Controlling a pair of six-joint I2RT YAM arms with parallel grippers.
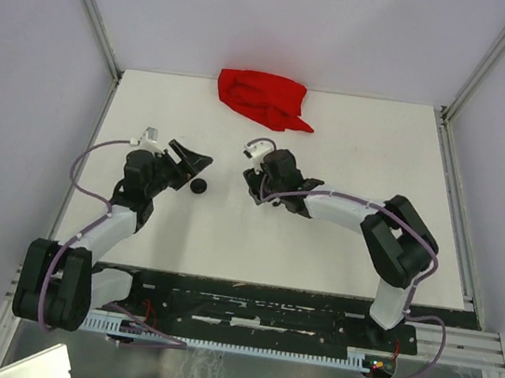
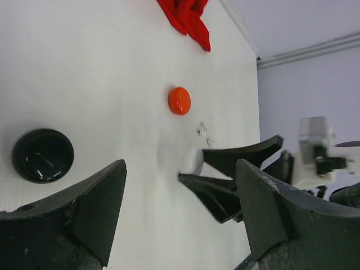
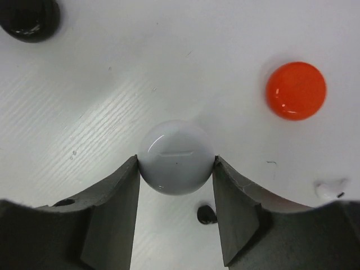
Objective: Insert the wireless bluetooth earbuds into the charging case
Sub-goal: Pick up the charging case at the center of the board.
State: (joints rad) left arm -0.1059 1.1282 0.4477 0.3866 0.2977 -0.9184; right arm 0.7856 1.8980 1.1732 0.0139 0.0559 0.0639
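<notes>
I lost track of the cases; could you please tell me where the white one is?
In the right wrist view the white case is held between the right gripper's fingers, the orange case up to its right.

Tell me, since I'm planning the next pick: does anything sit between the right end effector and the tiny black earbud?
Nothing visible does: the tiny black earbud lies between the fingers of the right end effector. Those fingers, though, clamp the glossy round white case just ahead of it.
</notes>
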